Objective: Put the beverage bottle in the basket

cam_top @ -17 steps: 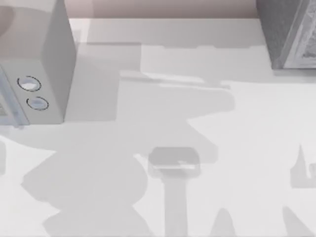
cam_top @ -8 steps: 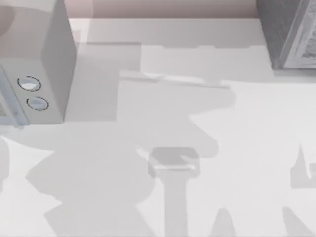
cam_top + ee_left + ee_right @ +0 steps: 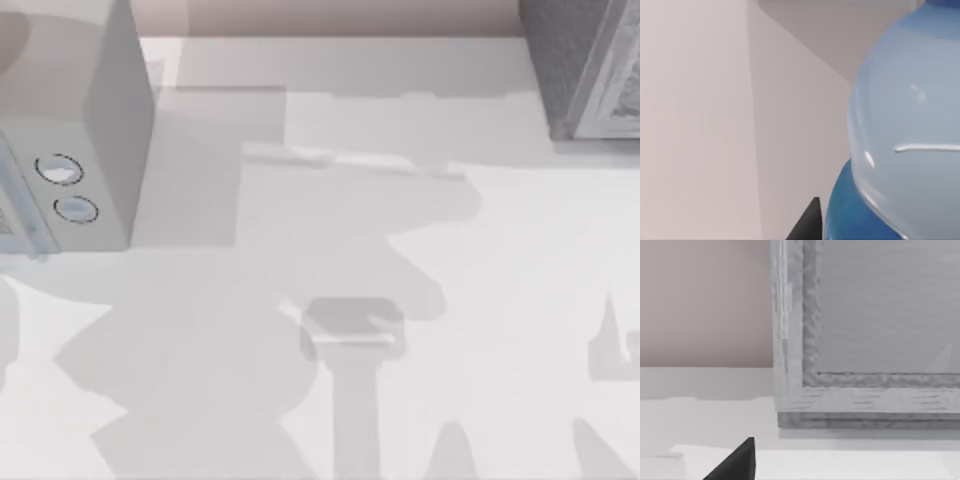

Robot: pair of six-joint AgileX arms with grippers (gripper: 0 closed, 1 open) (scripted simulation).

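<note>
The beverage bottle [image 3: 905,125] looms very close in the left wrist view, with pale bluish shoulders, a darker blue band [image 3: 850,215] below and a sliver of blue cap [image 3: 942,2]. My left gripper [image 3: 812,220] is shut on it, and one dark fingertip [image 3: 807,225] lies against the bottle's side. A dark corner of my right gripper [image 3: 735,462] shows in the right wrist view, facing a grey box. The basket is out of view.
A white microwave-like appliance [image 3: 70,120] with two round knobs stands at the table's left. A grey textured box [image 3: 585,65] [image 3: 865,330] sits at the back right. Arm shadows lie across the white tabletop [image 3: 520,260]. A pale pink wall [image 3: 330,15] runs behind.
In the top view the large shadow at the lower left has drifted slightly right. The appliance and the grey box have not moved.
</note>
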